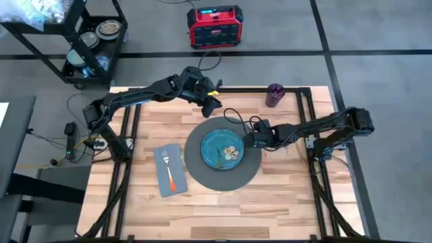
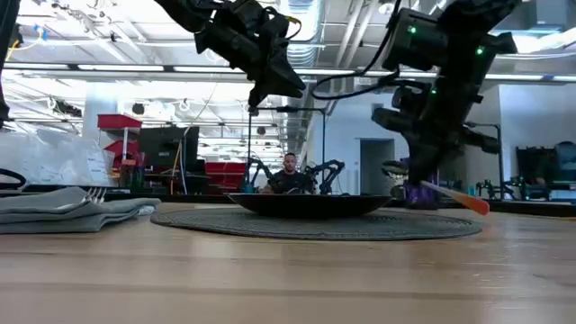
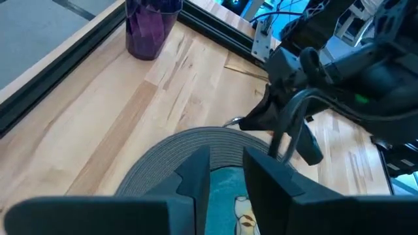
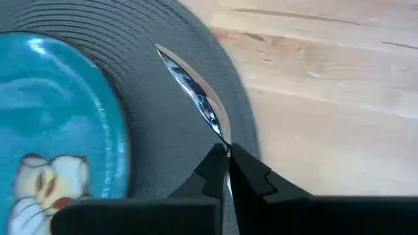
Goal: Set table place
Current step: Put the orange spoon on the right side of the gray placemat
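Note:
A round dark grey mat (image 1: 251, 169) lies mid-table with a blue-green plate (image 1: 217, 145) on it. Left of the mat a grey napkin (image 1: 177, 159) lies flat, an orange-handled fork (image 1: 169, 170) on top. A purple cup (image 1: 275, 94) stands near the far edge. My right gripper (image 1: 254, 140) is at the mat's right edge, shut on a spoon (image 4: 193, 89). My left gripper (image 3: 226, 177) hangs open and empty above the mat's far edge. My right gripper pinches the spoon's metal stem (image 4: 224, 140) between its two fingertips, just behind the bowl. The fingers come from the table's right, slanting down. The bowl reaches in over the mat; the orange handle (image 2: 461, 199) sticks out behind, slanting down just above the wood.
A black cart (image 1: 91, 37) with dishes stands beyond the table's far left corner, and a red box (image 1: 214, 27) sits on the floor behind. Cables (image 1: 237, 116) run over the mat's far side. Bare wood lies right of the mat (image 1: 290, 175) and along the near edge.

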